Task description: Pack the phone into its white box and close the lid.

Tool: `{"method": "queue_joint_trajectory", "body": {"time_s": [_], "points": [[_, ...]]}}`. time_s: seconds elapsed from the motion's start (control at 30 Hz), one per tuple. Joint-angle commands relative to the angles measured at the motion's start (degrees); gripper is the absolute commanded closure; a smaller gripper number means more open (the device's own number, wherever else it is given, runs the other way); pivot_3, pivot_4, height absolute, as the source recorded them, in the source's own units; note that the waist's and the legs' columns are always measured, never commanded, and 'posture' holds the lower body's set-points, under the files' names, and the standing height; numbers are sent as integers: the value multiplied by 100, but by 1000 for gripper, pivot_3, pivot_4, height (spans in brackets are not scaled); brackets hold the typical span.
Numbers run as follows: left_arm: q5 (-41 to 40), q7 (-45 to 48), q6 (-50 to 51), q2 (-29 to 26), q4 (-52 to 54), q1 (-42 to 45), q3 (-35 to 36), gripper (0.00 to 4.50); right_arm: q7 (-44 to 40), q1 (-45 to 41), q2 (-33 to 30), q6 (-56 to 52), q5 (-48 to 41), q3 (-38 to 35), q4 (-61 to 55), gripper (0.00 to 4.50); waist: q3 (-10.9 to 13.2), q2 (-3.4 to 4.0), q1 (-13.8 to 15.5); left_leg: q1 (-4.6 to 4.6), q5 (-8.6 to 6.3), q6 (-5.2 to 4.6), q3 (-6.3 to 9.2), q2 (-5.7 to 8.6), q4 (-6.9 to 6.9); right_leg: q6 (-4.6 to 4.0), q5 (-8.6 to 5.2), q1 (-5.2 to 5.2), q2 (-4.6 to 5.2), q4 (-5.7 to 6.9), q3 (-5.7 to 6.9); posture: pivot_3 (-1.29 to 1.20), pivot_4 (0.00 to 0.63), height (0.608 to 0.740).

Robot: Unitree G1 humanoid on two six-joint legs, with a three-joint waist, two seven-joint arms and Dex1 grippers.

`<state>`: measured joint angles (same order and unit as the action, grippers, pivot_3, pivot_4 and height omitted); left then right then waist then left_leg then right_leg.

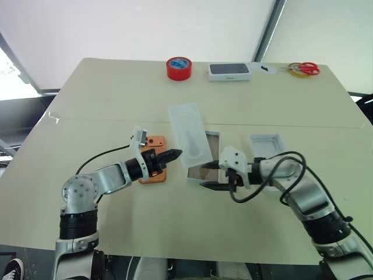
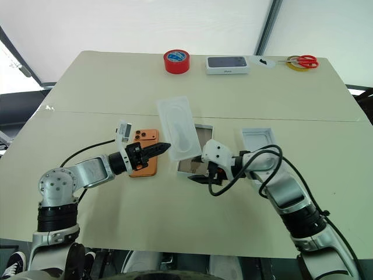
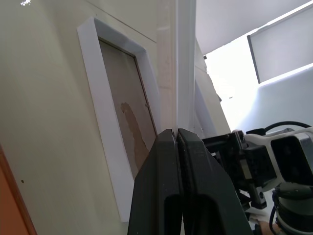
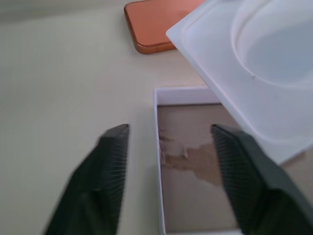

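The orange phone [image 2: 145, 156] lies lens side up on the table, under my left arm. My left gripper [image 1: 178, 154] is shut on the edge of the white tray [image 1: 189, 132]. It holds the tray tilted above the white box [image 2: 208, 131], whose brownish floor is bare. At the box's near end my right gripper [image 1: 211, 176] is open, its fingers [image 4: 115, 161] straddling the box's near end wall without holding anything. To the right of the box the lid [image 1: 267, 144] lies open side up, partly behind my right arm.
Along the far edge of the table stand a red tape roll [image 1: 179, 68], a white box with a dark phone picture [image 1: 229, 71], a small white item [image 1: 265, 68], and red-handled scissors on a yellow tape roll [image 1: 303, 69].
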<state>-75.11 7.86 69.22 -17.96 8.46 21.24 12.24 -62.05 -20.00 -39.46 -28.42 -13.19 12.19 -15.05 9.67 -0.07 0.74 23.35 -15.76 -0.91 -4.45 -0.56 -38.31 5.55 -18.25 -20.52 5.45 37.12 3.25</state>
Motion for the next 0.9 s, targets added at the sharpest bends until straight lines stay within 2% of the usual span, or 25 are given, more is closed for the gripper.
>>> {"method": "queue_joint_trajectory", "body": {"time_s": [0.03,0.13,0.27,0.37,0.57,0.83,0.9], "points": [[51,202,-70,32,41,145,-126,4500,-180,73,-529,152,-161,-637,57,1647,1,-3,-5,1,0,0,0,1,0,0,0,0,2,0,0,0,150,730],[222,476,-19,-34,45,133,-349,4500,-176,123,-849,670,84,-799,688,1647,2,-7,-15,0,0,0,0,0,0,0,0,1,0,0,0,0,150,730],[419,766,-20,-75,-158,228,-503,4500,-51,-21,-906,1109,258,-878,1201,1647,3,-7,-26,0,0,-1,-3,-1,5,-1,-1,-2,-1,-2,-1,0,150,730],[976,1286,-180,-349,-314,340,-814,4500,11,-61,-815,1138,187,-903,1179,1647,3,-6,-36,0,2,1,-3,-3,4,-1,-1,-4,-4,-1,-1,0,150,730],[1467,2325,-179,-693,-1048,766,-1077,4500,111,35,-702,1160,184,-888,1108,1647,6,-10,-3,1,2,2,-4,-2,4,0,-1,-4,-5,-1,0,0,150,730],[2294,3077,-480,-478,-1762,1233,-1527,4500,183,97,-658,1232,186,-921,1100,1647,10,-15,-11,2,2,3,-3,-2,4,1,-1,-5,-4,-1,0,0,150,730],[2403,3160,-448,-374,-1891,1298,-1554,3850,206,90,-643,1249,182,-924,1094,1610,10,-16,-14,2,2,3,-4,-2,4,1,0,-5,-4,0,1,0,150,730]]}}
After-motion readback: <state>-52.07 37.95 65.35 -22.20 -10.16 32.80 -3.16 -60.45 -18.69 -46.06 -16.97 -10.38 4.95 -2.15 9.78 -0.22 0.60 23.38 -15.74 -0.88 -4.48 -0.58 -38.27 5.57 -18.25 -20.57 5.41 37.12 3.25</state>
